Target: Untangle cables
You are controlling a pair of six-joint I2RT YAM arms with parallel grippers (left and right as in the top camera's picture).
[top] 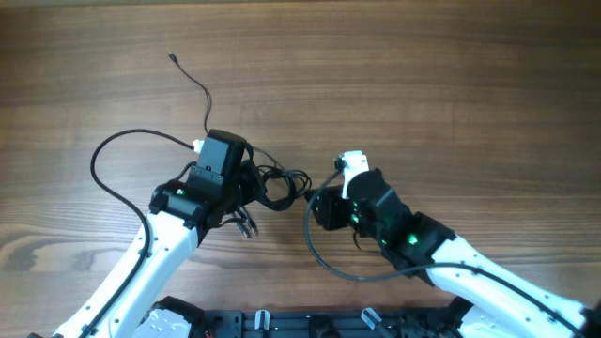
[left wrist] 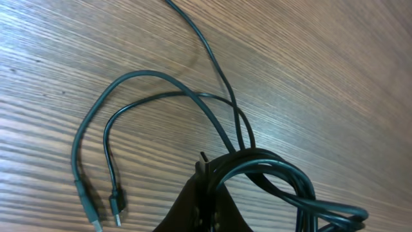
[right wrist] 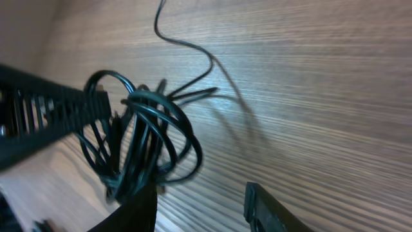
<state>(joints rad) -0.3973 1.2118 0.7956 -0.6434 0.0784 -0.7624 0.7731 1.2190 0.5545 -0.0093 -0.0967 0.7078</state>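
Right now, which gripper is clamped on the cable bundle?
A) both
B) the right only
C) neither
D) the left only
D: the left gripper is shut on the cables, while the right gripper has its jaws apart with nothing between them.

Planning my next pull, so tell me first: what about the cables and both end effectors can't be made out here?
- Left wrist: the left end effector grips the cables, but the bundle runs off the bottom-right edge; crossings unreadable.
- Overhead: both arms' wrist housings cover the tips; far plug end too small to identify.
- Right wrist: right end effector open; knot blurred.
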